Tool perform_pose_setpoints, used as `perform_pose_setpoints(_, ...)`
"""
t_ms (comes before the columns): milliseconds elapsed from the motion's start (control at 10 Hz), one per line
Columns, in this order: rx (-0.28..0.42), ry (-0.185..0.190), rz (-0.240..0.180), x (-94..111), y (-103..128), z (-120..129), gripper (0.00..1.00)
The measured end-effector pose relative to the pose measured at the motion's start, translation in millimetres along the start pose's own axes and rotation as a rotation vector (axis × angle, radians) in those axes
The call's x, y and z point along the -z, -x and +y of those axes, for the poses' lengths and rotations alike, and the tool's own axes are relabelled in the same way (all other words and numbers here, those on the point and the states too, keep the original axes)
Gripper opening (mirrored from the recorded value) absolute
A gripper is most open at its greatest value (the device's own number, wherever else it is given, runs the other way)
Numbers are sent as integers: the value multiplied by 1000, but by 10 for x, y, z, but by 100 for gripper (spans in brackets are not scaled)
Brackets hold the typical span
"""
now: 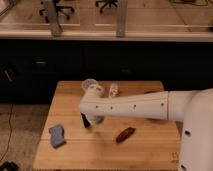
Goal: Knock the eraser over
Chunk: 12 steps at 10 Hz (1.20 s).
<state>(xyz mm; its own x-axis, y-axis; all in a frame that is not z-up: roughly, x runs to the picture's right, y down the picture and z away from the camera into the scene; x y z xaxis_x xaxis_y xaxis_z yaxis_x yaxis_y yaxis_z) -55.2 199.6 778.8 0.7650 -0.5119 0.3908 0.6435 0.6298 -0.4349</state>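
As read from the left edge: greyish floor (17, 132) beside the furniture, dim and bare-looking. Next, wooden tabletop (65, 100), pale and rectangular, set in front of a dark cabinet face. Near its front left corner, blue-grey soft pad (57, 135), lying flat, well apart from everything else. Further right, eraser (85, 120): small black block on the wood, left of centre, behind and to the right of the pad, right side hidden by the rounded end of the white arm. Seemingly leaning, top toward the left; cannot tell for sure, nor whether touched by the arm's end or only just beside it. Pincer (93, 119) low over the wood at that same spot, tucked under the arm's end, drawn together and clamped on nothing. Behind it, toward the far edge, clear cup (90, 85), upright, lower part covered by the arm. Just right of the cup, long white patterned bar (114, 90), lying roughly front to back. Nearer the front and right of centre, reddish-brown oblong thing (125, 134), lying slantwise, apart from the rest. Above it, white arm (140, 105), stretched nearly level across the tabletop from the right. At the far right, robot's white body (197, 135), filling the lower corner.
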Motion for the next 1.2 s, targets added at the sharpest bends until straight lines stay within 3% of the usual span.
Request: perform_pose_setpoints(1200, 38, -52, 12, 40, 236, -149, 0)
